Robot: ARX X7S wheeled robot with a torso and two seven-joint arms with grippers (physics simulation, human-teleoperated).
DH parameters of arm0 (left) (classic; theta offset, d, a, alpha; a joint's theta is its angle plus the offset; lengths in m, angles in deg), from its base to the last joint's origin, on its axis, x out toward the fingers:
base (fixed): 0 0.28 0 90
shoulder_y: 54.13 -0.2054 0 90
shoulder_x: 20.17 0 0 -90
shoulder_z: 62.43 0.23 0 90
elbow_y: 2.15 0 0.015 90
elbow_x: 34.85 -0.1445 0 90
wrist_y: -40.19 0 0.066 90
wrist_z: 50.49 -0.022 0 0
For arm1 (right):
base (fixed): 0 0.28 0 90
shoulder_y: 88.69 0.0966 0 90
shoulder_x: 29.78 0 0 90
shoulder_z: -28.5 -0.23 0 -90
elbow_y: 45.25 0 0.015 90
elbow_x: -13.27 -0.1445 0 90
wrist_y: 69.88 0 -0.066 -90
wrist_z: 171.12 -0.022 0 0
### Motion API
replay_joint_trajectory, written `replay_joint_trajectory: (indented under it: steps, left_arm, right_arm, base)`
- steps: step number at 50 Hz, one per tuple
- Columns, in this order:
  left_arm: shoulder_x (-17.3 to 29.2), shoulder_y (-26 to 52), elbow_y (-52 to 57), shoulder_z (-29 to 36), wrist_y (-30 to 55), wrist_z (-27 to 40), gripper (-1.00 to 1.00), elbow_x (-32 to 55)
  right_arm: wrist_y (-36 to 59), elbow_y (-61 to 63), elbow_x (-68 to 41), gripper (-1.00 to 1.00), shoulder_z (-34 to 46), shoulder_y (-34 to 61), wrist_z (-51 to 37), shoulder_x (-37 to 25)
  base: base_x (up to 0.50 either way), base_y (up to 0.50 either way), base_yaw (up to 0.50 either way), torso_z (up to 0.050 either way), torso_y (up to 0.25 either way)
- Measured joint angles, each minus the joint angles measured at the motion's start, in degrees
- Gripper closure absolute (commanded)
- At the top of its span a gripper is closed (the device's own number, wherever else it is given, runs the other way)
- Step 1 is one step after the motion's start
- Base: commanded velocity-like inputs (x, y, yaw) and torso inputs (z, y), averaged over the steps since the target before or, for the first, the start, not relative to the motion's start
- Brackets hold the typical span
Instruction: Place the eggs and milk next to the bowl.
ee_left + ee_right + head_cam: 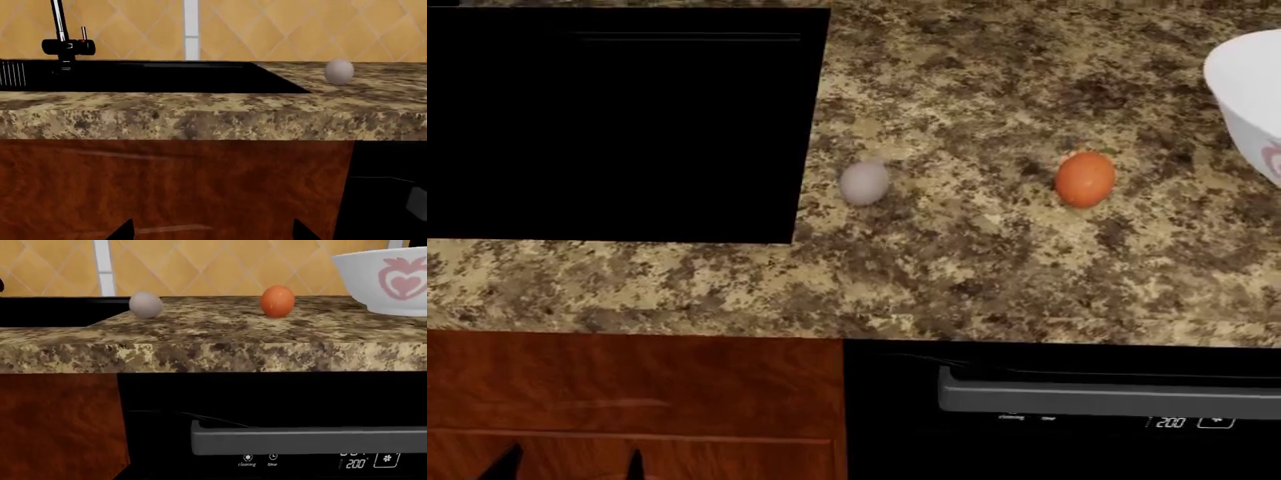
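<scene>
1. The granite countertop (988, 270) runs left to right, and its near edge overhangs a wooden cabinet front (627, 400) on the left and a black appliance with a grey handle bar (1108, 392) on the right
2. A black sink (614, 120) is sunk into the left part of the counter; its right rim lies just left of the pale egg (864, 183)
3. The pale egg rests on the stone, close to the sink's right edge but apart from it; it also shows in the left wrist view (339, 71) and the right wrist view (145, 305)
4. The orange egg (1085, 179) lies to the right of the pale egg, well apart from it, with bare counter between them
5. The white bowl (1248, 95) sits at the far right, cut by the frame edge, with a pink heart motif on its outer wall (400, 280); open stone separates it from the orange egg (277, 301)
6. The milk carton appears in no view
7. A black faucet (67, 42) stands at the far side of the sink against the tiled wall
8. Left gripper (212, 234): two dark fingertips spread wide apart, low before the cabinet, holding nothing
9. Right gripper: a dark fingertip just shows at the bottom of the right wrist view
</scene>
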Motion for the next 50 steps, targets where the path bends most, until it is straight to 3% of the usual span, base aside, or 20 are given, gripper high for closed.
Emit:
replay_joint_trajectory:
  steps: [33, 50]
  left_arm:
    - [3.2, -0.4, 3.3, 2.9, 0.4, 2.7, -1.00, 2.2]
    - [4.4, -0.2, 7.5, 3.2, 1.7, 4.5, -1.00, 3.6]
  right_arm:
    - [0.0, 1.5, -2.4, -1.00, 2.9, 0.0, -3.4, -2.5]
    - [1.8, 5.0, -3.3, -1.00, 3.9, -0.2, -5.2, -3.9]
  base:
    - [0.00, 0.00, 0.00, 0.050, -0.001]
    - [0.00, 0.00, 0.00, 0.000, 0.000]
